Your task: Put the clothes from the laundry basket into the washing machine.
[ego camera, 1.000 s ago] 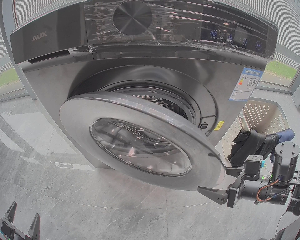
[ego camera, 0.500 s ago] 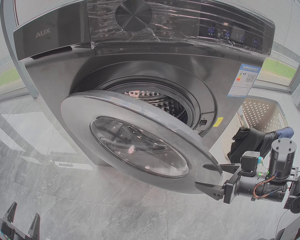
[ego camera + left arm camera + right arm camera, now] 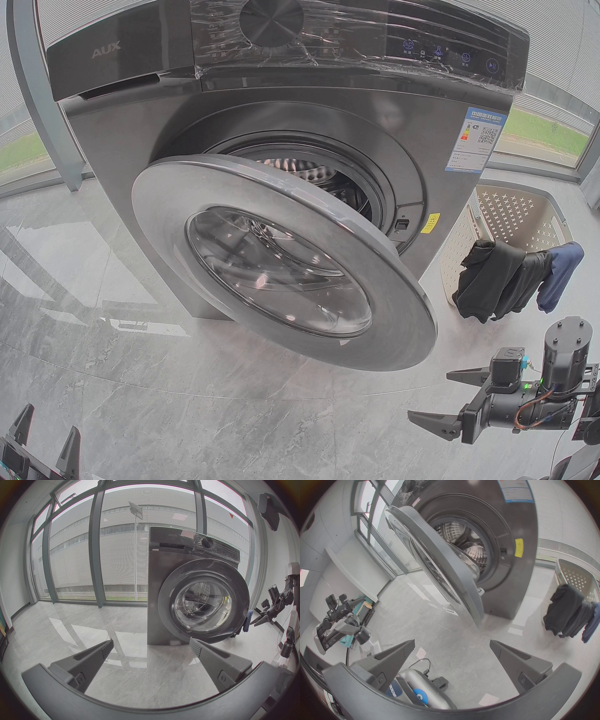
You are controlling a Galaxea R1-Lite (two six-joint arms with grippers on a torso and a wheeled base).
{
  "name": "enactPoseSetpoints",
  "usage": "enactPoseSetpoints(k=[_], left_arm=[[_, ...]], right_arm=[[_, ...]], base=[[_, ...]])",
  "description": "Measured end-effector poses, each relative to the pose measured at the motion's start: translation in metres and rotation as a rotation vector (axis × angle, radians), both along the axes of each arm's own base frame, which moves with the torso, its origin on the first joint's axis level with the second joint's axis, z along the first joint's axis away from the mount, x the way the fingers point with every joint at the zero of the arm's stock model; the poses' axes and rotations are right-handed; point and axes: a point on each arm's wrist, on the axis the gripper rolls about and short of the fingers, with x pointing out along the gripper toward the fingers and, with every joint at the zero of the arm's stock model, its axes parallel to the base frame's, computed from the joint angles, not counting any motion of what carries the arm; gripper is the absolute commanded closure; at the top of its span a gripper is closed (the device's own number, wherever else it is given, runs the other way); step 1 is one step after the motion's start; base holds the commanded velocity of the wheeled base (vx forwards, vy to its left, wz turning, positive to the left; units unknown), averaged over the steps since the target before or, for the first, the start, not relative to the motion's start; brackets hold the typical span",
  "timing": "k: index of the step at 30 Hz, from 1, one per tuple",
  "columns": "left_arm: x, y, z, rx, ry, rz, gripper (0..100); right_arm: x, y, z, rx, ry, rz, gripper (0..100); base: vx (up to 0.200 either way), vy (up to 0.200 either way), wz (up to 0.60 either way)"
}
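The grey washing machine (image 3: 125, 144) stands with its round glass door (image 3: 281, 262) swung open, showing the steel drum (image 3: 325, 181). Beside it on the right, a beige laundry basket (image 3: 531, 212) has black clothes (image 3: 500, 278) and a blue garment (image 3: 562, 269) draped over its rim. My right gripper (image 3: 431, 397) hangs open and empty just below the door's free edge, apart from it. In the right wrist view the door (image 3: 440, 564), drum (image 3: 462, 545) and black clothes (image 3: 565, 611) lie beyond the open right gripper (image 3: 451, 644). My left gripper (image 3: 50, 422) is open, low at the near left.
Glossy grey floor tiles (image 3: 187, 400) spread in front of the machine. Tall windows (image 3: 93, 542) stand behind it. The open door juts out over the floor between my right gripper and the drum. Other equipment (image 3: 340, 617) stands off to the side.
My right gripper has come off the door's edge and dropped back toward me. The door stands a little wider open. The head view itself has shifted.
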Motion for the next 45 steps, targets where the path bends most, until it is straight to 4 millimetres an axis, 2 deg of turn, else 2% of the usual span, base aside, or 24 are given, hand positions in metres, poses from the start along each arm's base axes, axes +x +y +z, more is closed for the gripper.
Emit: enactPoseSetpoints(k=[5, 11, 20, 24, 30, 39, 45], left_arm=[[0.0, 0.0, 0.0, 0.001, 0.0, 0.0, 0], [0.0, 0.0, 0.0, 0.001, 0.0, 0.0, 0], [0.0, 0.0, 0.0, 0.0, 0.0, 0.0, 0], [0.0, 0.0, 0.0, 0.0, 0.0, 0.0, 0], [0.0, 0.0, 0.0, 0.0, 0.0, 0.0, 0], [0.0, 0.0, 0.0, 0.0, 0.0, 0.0, 0], [0.0, 0.0, 0.0, 0.0, 0.0, 0.0, 0]], right_arm=[[0.004, -0.018, -0.008, -0.025, 0.024, -0.097, 0], [0.032, -0.039, -0.003, -0.032, 0.004, -0.265, 0], [0.083, -0.034, 0.02, 0.01, -0.077, -0.337, 0], [0.093, -0.025, 0.02, 0.014, -0.077, -0.32, 0], [0.087, -0.012, 0.012, 0.001, -0.046, -0.262, 0], [0.051, -0.003, 0.001, -0.013, -0.003, -0.137, 0], [0.055, -0.003, 0.009, 0.015, -0.029, -0.161, 0]], base=[[0.0, 0.0, 0.0], [0.0, 0.0, 0.0], [0.0, 0.0, 0.0], [0.0, 0.0, 0.0], [0.0, 0.0, 0.0], [0.0, 0.0, 0.0], [0.0, 0.0, 0.0]])
